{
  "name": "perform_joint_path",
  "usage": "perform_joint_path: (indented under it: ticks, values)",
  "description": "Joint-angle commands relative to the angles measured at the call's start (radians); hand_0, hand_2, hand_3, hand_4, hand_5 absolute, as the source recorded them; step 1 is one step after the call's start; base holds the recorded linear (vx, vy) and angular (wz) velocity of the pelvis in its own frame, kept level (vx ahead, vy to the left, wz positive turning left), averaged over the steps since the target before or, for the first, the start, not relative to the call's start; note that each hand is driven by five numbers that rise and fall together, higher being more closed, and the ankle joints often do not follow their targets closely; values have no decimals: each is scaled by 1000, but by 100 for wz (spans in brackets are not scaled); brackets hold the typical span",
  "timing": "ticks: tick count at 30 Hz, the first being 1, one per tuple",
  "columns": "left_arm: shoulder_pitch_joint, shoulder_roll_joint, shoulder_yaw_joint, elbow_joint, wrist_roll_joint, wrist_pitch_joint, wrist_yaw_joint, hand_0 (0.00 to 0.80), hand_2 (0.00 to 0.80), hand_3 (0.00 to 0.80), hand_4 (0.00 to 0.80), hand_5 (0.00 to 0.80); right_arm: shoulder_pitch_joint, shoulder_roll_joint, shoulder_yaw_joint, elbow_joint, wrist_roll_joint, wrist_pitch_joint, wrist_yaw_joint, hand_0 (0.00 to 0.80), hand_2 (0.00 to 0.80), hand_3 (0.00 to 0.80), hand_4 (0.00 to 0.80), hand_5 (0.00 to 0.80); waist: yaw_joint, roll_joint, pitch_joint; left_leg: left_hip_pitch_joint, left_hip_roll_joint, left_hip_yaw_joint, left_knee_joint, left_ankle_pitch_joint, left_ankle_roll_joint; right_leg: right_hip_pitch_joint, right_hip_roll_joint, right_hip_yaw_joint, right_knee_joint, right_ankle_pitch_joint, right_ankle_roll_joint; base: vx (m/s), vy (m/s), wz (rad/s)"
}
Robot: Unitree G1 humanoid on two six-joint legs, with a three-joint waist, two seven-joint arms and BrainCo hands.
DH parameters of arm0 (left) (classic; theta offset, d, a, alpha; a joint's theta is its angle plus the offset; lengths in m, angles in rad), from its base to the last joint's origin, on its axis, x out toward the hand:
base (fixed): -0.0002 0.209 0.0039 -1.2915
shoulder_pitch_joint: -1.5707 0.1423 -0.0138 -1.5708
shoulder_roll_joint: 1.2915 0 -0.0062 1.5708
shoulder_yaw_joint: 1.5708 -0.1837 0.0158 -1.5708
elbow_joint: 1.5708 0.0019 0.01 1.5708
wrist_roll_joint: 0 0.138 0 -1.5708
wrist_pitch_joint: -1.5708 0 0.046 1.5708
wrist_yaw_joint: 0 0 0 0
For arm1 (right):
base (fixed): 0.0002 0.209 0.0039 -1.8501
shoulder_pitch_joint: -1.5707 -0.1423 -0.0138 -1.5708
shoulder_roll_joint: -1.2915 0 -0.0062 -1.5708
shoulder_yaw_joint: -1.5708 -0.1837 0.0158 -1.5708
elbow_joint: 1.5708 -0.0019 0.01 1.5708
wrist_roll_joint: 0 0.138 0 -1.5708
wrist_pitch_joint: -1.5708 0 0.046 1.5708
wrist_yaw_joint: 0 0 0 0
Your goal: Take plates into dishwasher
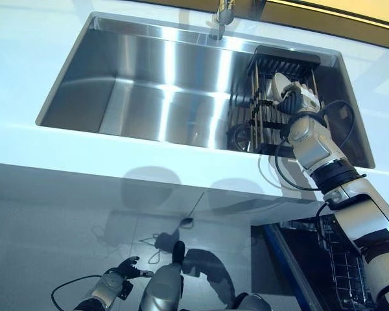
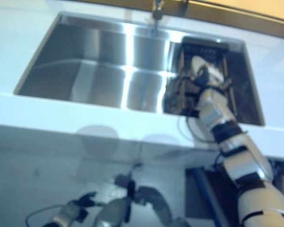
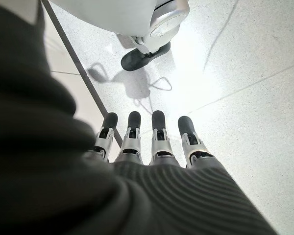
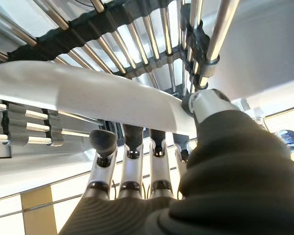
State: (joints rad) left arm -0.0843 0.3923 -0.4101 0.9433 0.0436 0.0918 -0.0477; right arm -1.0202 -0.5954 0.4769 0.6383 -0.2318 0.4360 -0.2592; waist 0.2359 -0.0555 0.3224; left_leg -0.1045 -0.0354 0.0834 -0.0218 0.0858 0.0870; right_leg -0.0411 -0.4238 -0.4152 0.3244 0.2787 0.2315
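A white plate (image 1: 280,83) stands on edge in the dark dish rack (image 1: 282,61) at the right end of the steel sink (image 1: 149,97). My right hand (image 1: 298,102) reaches into the rack and grips this plate. In the right wrist view the plate's rim (image 4: 88,98) runs across, with the fingers (image 4: 132,147) behind it and the thumb (image 4: 208,105) pressed on its near side. My left hand (image 1: 120,275) hangs low beside me over the floor, open and holding nothing, its fingers (image 3: 157,132) straight.
A faucet (image 1: 223,13) rises behind the sink. White countertop (image 1: 117,149) runs along the sink's front edge. Below at the right, the open dishwasher shows a wire basket (image 1: 343,272) and a blue edge (image 1: 282,256).
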Motion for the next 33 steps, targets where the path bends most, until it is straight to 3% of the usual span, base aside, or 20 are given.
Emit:
perform_joint_path:
  ticks: [1, 17, 33]
  values:
    - [12, -60, -9, -18, -21, -26, -1, 0, 0, 0, 0, 0, -86, -79, -64, -26, 24, -28, -88, 800, 800, 800, 800, 800, 25, 22, -16, 16, 2, 38, -22, -75, -50, -40, -42, 86, 57, -24, -4, 0, 0, 0]
    - [56, -74, 13, 2, 14, -19, 1, 0, 0, 0, 0, 0, 2, -129, -156, -202, 37, -166, -108, 800, 800, 800, 800, 800, -2, 12, -78, 85, 3, 53, -50, -85, -44, -12, -36, 77, 44, -41, -2, 3, 7, -4]
    - [89, -80, 53, 55, 56, -10, -2, 0, 0, 0, 0, 0, 142, -124, -269, -434, 129, -243, -71, 800, 800, 800, 800, 800, -45, 4, -149, 151, 8, 80, -65, -104, -39, 17, -27, 78, 24, -56, 0, 11, -20, -8]
